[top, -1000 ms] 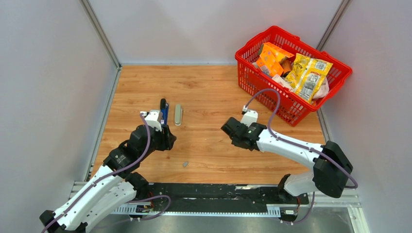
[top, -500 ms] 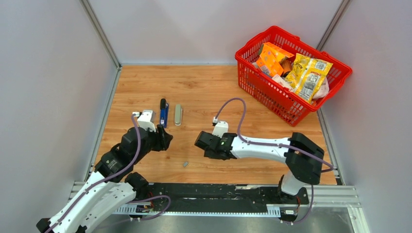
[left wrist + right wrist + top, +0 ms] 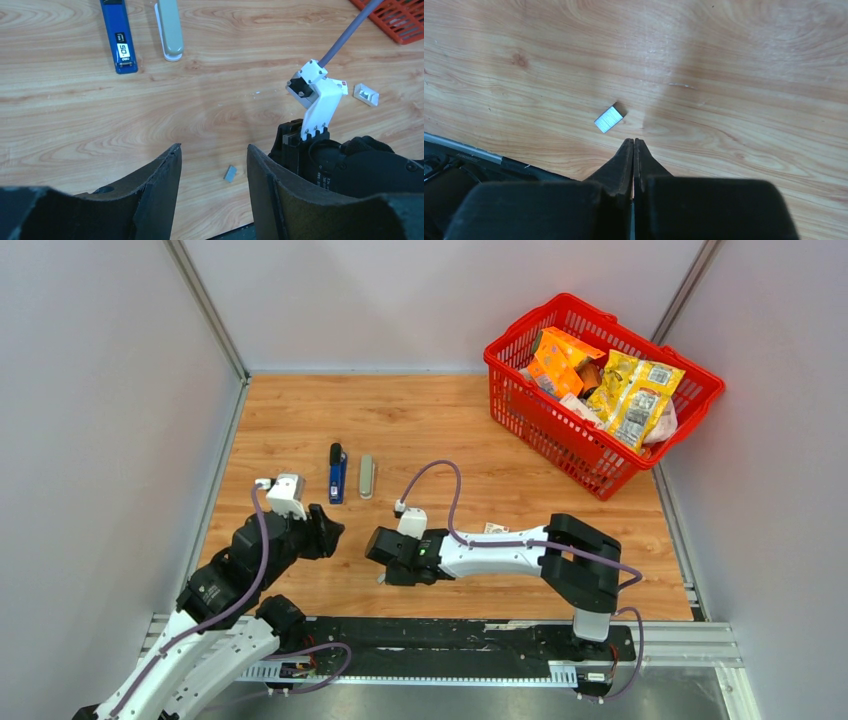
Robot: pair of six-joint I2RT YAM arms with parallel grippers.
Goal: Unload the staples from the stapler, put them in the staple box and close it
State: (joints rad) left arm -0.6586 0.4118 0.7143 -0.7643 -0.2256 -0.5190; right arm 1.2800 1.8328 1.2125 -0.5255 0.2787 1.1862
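Two staplers lie parallel at the left, a blue one [image 3: 337, 472] [image 3: 119, 37] and a grey-green one [image 3: 367, 476] [image 3: 170, 27]. One short silvery strip of staples [image 3: 230, 173] [image 3: 610, 119] lies on the wood near the front edge. My right gripper [image 3: 381, 558] [image 3: 633, 141] is shut and empty, its tips just right of the strip, apart from it. My left gripper [image 3: 326, 535] [image 3: 212, 150] is open and empty, held above the table with the strip seen between its fingers, well short of the staplers.
A red basket [image 3: 520, 390] full of snack packets stands at the back right. A small white box [image 3: 497, 528] [image 3: 365, 94] lies behind my right forearm. The black base rail [image 3: 450, 632] runs along the near edge. Grey walls close both sides.
My right arm has swept left and toward the near edge, ending beside the staple strip. My left arm has risen a little and shifted slightly toward the near left.
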